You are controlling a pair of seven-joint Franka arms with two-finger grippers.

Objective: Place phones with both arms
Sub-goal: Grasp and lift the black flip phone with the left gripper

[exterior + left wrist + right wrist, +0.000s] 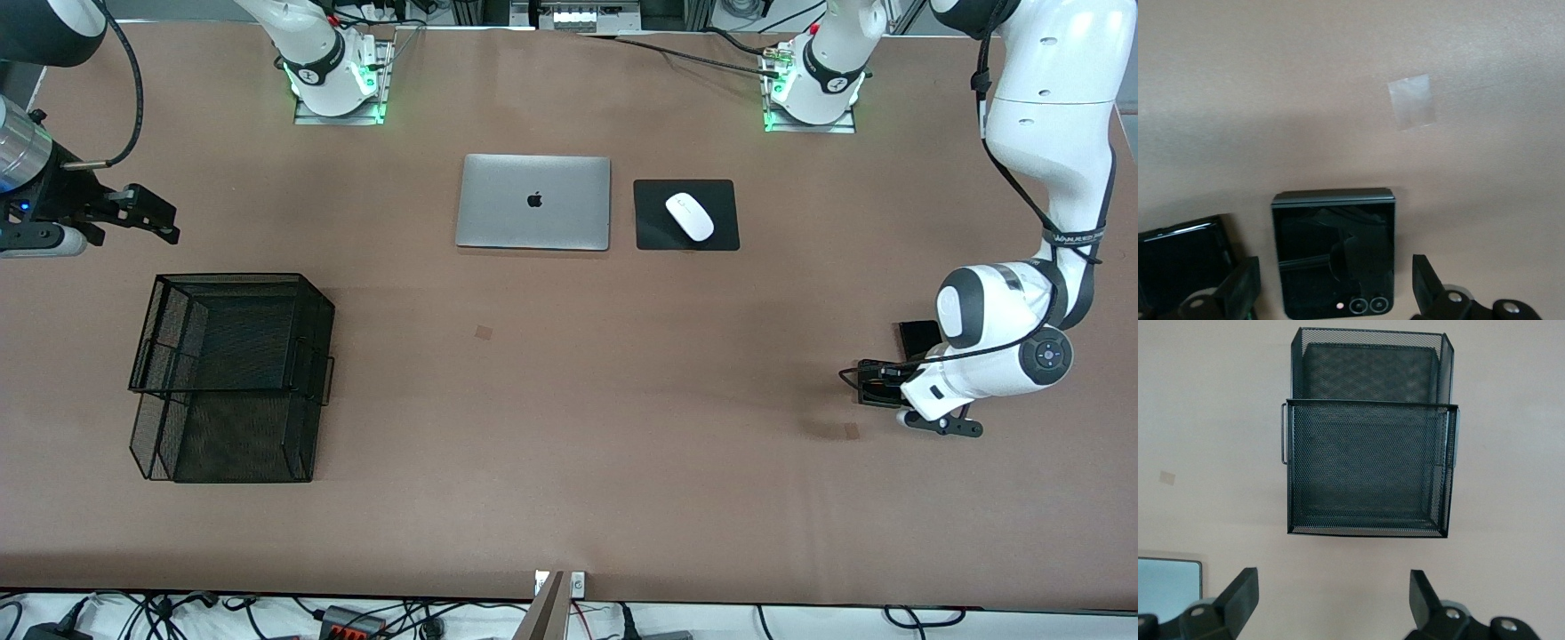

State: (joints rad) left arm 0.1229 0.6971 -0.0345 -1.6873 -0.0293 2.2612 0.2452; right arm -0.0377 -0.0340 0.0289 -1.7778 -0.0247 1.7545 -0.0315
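The left claw [1335,293] hangs wide open over a squarish black phone [1333,252] lying on the brown counter [569,427]; the right claw [1331,607], also wide, hovers beside a black mesh basket [1368,463].

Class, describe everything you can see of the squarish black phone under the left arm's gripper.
The squarish black phone lies flat on the brown table at the left arm's end. Its face is glossy and dark, with a grey band along one edge and two small camera rings near another. The open left gripper hangs over it, fingers either side, not touching.
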